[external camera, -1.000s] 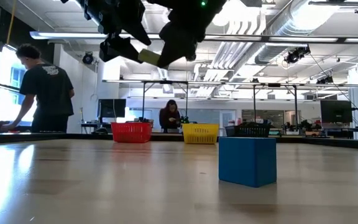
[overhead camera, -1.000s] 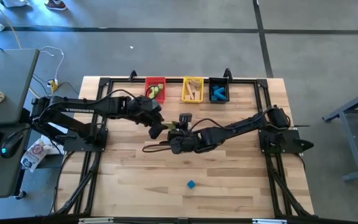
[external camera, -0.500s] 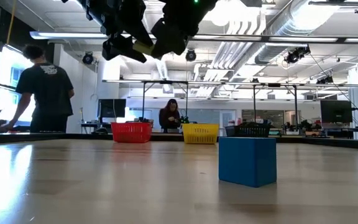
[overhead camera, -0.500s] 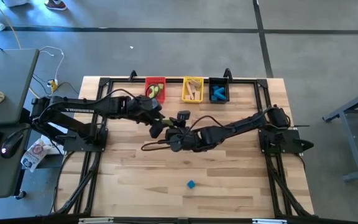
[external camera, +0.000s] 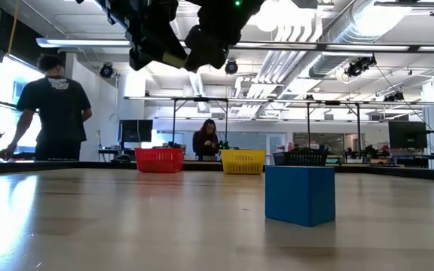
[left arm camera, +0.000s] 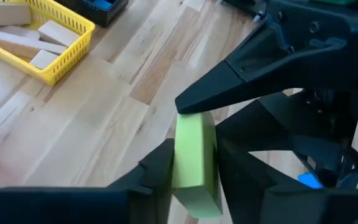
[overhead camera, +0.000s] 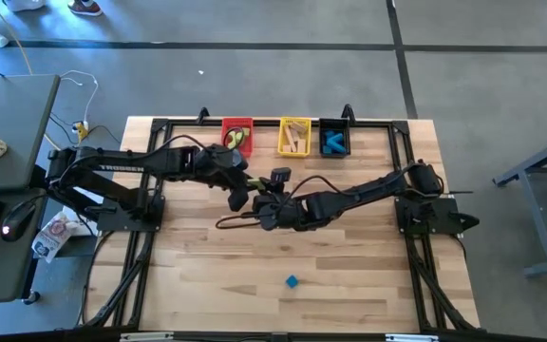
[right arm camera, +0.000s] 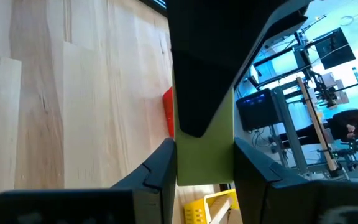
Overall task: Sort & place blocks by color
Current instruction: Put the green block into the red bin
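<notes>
Passing light green wooden block (left arm camera: 194,163) mid-air above table centre: left gripper (overhead camera: 239,197) now clamped on it too, having closed in over last second; right gripper (overhead camera: 266,211) still clenched. Handoff nearly done. Red plastic bin (overhead camera: 238,124) close behind, blue cube (overhead camera: 292,281) waits.

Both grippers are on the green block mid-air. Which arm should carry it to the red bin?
Left. Its gripper already clamps the green block and sits nearer the red bin; the right gripper reaches from across the table.
</notes>
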You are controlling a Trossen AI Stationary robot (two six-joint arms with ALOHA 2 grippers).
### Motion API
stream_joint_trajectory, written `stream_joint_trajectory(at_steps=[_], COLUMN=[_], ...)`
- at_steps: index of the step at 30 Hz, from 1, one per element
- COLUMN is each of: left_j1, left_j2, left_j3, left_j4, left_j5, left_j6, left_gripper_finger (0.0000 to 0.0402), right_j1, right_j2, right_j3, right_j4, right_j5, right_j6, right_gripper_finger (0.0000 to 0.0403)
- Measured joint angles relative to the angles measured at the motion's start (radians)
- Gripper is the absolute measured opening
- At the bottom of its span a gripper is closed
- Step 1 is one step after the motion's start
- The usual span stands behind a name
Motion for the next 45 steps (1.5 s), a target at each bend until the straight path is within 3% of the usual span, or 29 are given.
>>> stream_joint_trajectory(at_steps=[4,9,15,19,26,37,45], left_j1=[0.0,0.0,0.0,0.011,0.123,0.391,0.499], left_j2=[0.0,0.0,0.0,0.0,0.006,0.084,0.22], left_j3=[0.0,0.0,0.0,0.0,0.0,0.0,0.0], left_j4=[0.001,-0.004,-0.042,-0.104,-0.199,-0.152,-0.039], left_j5=[0.0,-0.024,-0.165,-0.305,-0.401,-0.334,-0.328], left_j6=[0.015,0.075,0.133,0.149,0.188,0.231,0.231], left_gripper_finger=[0.0069,0.003,0.0029,0.0029,0.0032,0.0032,0.0034], right_j1=[-0.002,-0.004,-0.004,-0.002,-0.002,-0.002,-0.002], right_j2=[0.0,0.0,0.0,0.0,0.0,0.0,0.0], right_j3=[0.0,0.0,0.0,0.0,0.0,0.0,0.0], right_j4=[-0.004,-0.007,-0.01,-0.049,-0.114,-0.132,-0.151], right_j5=[0.004,-0.002,-0.011,-0.04,-0.15,-0.433,-0.592], right_j6=[-0.007,-0.003,0.046,0.117,0.248,0.403,0.501], right_gripper_finger=[0.0098,0.0136,0.0176,0.0182,0.0184,0.0185,0.0185])
